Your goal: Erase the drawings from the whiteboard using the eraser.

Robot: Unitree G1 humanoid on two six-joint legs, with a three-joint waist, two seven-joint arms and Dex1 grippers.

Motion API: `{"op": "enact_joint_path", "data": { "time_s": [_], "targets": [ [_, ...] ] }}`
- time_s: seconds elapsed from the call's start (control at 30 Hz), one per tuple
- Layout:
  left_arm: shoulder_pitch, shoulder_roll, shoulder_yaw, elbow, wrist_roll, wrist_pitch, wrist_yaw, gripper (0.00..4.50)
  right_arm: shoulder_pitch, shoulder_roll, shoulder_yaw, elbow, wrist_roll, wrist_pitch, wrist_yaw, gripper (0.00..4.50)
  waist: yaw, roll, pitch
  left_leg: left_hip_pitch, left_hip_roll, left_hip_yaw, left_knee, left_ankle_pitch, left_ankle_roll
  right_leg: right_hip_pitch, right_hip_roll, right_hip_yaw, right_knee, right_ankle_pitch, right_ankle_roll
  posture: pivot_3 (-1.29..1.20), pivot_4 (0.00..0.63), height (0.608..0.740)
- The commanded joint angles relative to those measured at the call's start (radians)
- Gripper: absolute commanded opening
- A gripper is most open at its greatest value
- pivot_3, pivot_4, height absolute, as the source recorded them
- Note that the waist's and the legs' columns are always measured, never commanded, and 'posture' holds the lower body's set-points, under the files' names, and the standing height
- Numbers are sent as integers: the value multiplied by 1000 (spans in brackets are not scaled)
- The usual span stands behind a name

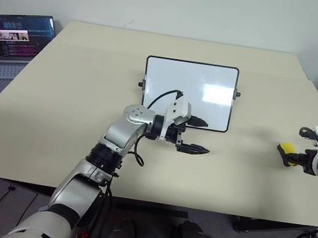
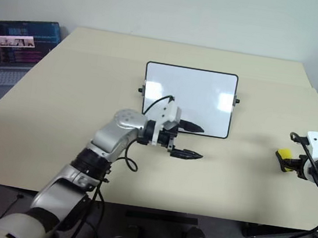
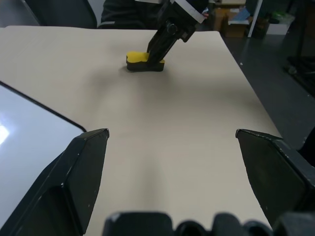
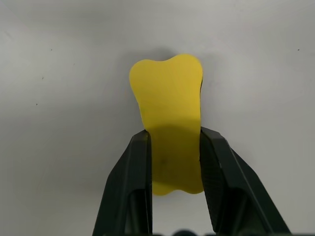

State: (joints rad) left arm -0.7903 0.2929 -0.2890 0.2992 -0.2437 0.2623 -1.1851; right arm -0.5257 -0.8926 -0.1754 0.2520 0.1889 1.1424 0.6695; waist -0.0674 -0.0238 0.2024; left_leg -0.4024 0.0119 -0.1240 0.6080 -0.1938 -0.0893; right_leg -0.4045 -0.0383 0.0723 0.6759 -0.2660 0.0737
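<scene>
Beige counter (image 1: 60, 112) fills the head view under a pale wall, with a laptop (image 1: 13, 47) off its far-left corner. We see the left gripper (image 1: 197, 137) spread wide and holding nothing, its far finger over the whiteboard (image 1: 188, 93), whose near edge lies just behind it; no drawings show on the glossy white. Far to its right, the right gripper (image 1: 295, 159) sits near the counter's right edge.

From the left wrist, we look across bare counter to the eraser (image 3: 143, 62) held in the right gripper.

From the right wrist, the fingers clamp the eraser's yellow waist (image 4: 170, 123). We judge that the grip could slip, or the eraser could drop off the nearby edge. Open counter lies between the grippers.
</scene>
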Motion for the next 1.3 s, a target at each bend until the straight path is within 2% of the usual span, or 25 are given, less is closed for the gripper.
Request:
{"op": "enact_joint_path", "data": {
  "time_s": [0.03,0.23,0.43,0.57,0.67,0.73,0.87,0.93,1.07,1.3],
  "targets": [
    [-10,14,29,-34,-2,-8,9,4500,-30,-3,-6,5,10,-4,-13,2270,1,0,0,0,0,0,0,0,0,0,0,0,0,0,0,0,150,740],
    [-3,28,32,-43,-6,-4,20,4500,-61,-3,4,26,15,-1,-16,4470,1,0,0,0,0,0,0,0,0,0,0,0,0,0,0,0,150,740],
    [-4,65,72,-63,-20,8,35,4500,-82,-32,-34,-25,37,22,-20,4490,1,0,0,0,0,0,0,0,0,0,0,0,0,0,0,0,150,740],
    [10,133,183,-117,-64,38,84,4500,-144,-38,-98,-135,63,21,-60,4490,-7,2,1,0,0,0,0,0,0,0,0,0,0,0,0,0,150,740],
    [24,164,293,-123,-73,17,187,4500,-186,89,-159,-204,89,-95,-141,4490,-17,2,1,0,1,0,-1,0,0,0,0,0,0,0,0,0,150,740],
    [26,176,358,-100,-63,-5,270,4500,-159,177,-174,-228,75,-215,-201,4490,-18,-1,0,1,1,-1,-1,0,0,0,1,0,0,0,0,0,150,740],
    [-2,180,455,9,-7,-96,470,4500,-121,282,-166,-173,24,-390,-306,4490,-9,-1,0,0,0,-1,0,0,0,1,0,0,0,0,0,0,150,740],
    [-8,172,503,62,9,-149,578,4500,-120,378,-203,-124,18,-558,-401,4490,-5,-1,0,0,0,-1,0,0,0,0,0,0,0,1,-1,0,150,740],
    [12,157,527,129,35,-227,682,4500,-96,485,-220,-75,13,-760,-489,4490,-2,-1,0,0,0,-1,-1,0,0,0,0,-1,1,3,-5,0,150,740],
    [72,86,558,139,19,-321,789,4500,-22,600,-150,-37,-3,-961,-508,4490,7,-1,0,1,0,-1,-2,0,0,0,0,-1,2,4,-5,0,150,740]
  ]
}}
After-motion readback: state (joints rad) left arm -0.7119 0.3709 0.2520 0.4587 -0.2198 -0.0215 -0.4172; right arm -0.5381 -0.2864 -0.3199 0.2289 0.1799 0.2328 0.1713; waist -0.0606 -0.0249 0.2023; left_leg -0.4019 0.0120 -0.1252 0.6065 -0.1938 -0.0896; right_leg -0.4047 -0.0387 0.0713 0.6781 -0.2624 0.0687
